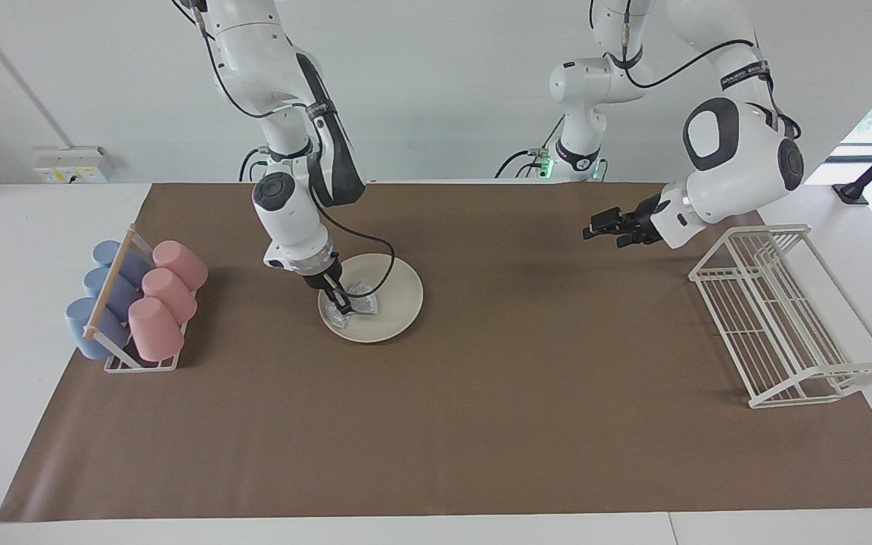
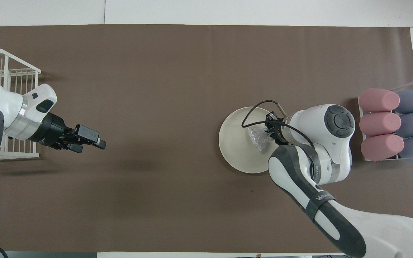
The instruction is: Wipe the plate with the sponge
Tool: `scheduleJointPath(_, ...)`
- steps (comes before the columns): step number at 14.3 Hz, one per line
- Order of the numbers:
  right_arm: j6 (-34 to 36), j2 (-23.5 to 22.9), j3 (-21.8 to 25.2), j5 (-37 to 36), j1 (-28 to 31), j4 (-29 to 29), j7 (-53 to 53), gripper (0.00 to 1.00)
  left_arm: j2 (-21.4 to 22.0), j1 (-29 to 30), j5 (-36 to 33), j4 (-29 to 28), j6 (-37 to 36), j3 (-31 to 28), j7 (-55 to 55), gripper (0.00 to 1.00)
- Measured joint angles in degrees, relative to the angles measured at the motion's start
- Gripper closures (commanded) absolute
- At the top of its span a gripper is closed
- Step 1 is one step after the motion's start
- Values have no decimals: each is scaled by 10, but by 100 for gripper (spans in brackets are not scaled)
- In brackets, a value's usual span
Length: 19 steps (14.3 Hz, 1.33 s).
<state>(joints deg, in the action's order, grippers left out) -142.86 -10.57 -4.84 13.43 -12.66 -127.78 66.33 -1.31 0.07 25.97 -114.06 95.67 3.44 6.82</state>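
Note:
A round cream-white plate lies on the brown mat. On it, at the side toward the cup rack, rests the silvery wrinkled sponge. My right gripper is shut on the sponge and presses it down onto the plate, with its black cable looping over the plate. My left gripper hangs open and holds nothing, above the mat beside the white wire rack; that arm waits.
A rack of pink and blue cups lying on their sides stands at the right arm's end of the table. A white wire dish rack stands at the left arm's end. The brown mat covers the table.

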Motion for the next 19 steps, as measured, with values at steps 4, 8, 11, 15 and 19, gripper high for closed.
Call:
scheduleJointPath(4, -19, -2, -1, 0, -58, -1, 92, 100, 0, 0, 0, 0, 2, 0, 0, 0)
scheduleJointPath(8, -74, -14, -1, 0, -118, -3, 177, 100, 0, 0, 0, 0, 2, 0, 0, 0)
scheduleJointPath(11, -74, -14, -1, 0, -115, -3, 166, 100, 0, 0, 0, 0, 3, 0, 0, 0)
scheduleJointPath(15, -65, -12, -1, 1, -72, -2, 67, 100, 0, 0, 0, 0, 4, 0, 0, 0)
scheduleJointPath(19, -29, -8, 0, 2, 12, -1, -67, 100, 0, 0, 0, 0, 7, 0, -1, 0)
